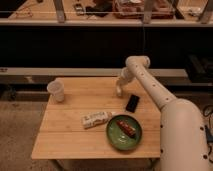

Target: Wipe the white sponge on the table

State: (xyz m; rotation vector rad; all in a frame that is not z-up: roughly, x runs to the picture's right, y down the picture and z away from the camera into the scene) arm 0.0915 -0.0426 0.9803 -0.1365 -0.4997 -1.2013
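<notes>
The tool sits closed at the worktop's far middle, left of the black phone, seemingly pinching the white sponge — soft, light, squashy — best gripped across its narrow middle.

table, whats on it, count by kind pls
plastic cup: 1
white packet: 1
green plate: 1
food piece on the plate: 1
black phone: 1
total: 5
The gripper, shut, is just left of the phone near the table's back; not counted.
</notes>
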